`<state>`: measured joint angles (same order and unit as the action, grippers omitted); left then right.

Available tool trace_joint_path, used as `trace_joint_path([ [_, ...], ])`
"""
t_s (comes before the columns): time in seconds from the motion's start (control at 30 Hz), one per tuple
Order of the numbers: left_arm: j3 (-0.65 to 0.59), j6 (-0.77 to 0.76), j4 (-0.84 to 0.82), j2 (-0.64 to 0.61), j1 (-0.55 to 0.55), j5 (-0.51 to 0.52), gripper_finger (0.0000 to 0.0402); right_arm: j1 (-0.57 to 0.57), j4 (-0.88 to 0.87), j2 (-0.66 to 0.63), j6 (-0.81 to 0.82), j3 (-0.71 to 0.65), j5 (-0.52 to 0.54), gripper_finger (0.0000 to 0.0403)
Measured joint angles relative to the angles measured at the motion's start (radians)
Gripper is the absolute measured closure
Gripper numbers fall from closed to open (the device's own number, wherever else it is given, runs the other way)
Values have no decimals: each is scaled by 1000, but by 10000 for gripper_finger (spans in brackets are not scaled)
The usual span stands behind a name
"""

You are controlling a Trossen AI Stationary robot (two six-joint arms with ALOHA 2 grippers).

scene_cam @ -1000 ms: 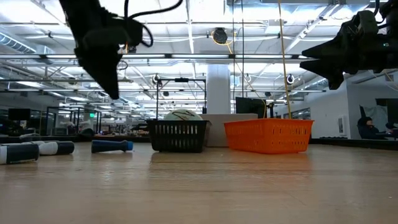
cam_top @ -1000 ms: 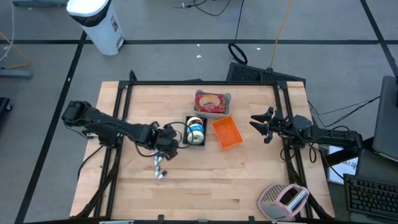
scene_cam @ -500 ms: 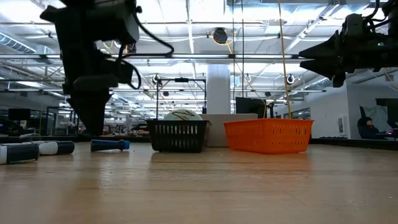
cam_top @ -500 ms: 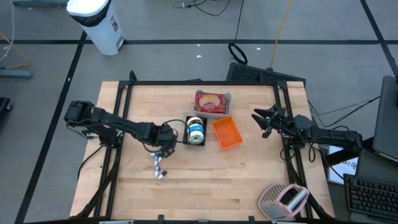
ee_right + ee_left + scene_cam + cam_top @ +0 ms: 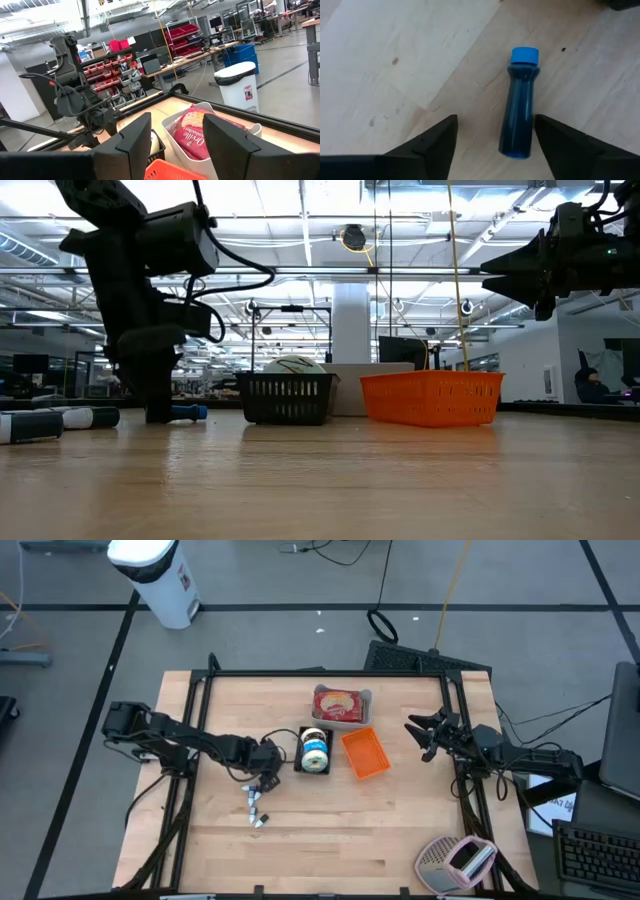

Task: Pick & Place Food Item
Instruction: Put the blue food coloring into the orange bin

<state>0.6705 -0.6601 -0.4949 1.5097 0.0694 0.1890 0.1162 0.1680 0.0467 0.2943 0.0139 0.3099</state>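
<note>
Left gripper (image 5: pixel 492 137) has dropped to the table since a second ago; jaws spread wide, empty, straddling the blue bottle (image 5: pixel 520 105) lying flat. The left wrist view shows the bottle's blue cap. High view: black basket (image 5: pixel 314 751), orange basket (image 5: pixel 364 754), snack tub (image 5: pixel 341 705) mid-table (image 5: pixel 330 840). Right gripper (image 5: pixel 420 734) waits raised, part open. Warehouse behind.

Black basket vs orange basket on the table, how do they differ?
Colour: the black basket is dark, the orange basket bright orange.
Contents: the black basket holds a round white-and-blue item; the orange basket looks empty from above.
Size: in the low view the orange basket spans wider than the black basket.
Pose: the black one sits square to the table edges, the orange one slightly turned.
Shared: both have slotted walls and stand upright side by side mid-table.
</note>
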Motion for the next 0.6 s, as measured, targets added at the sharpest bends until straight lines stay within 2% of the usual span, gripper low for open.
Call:
trace_joint_path([
  [0.17,-13,-3,-1,0,-2,-26,199,0,0,0,0,0,0,236],
  [0.4,-4,51,2,-8,-2,-26,310,0,0,0,14,0,1,236],
  [0.5,10,77,-18,-30,-3,-2,351,0,5,0,19,0,0,236],
  [0.6,38,112,-15,-77,-4,24,376,0,52,1,12,0,-24,236],
])
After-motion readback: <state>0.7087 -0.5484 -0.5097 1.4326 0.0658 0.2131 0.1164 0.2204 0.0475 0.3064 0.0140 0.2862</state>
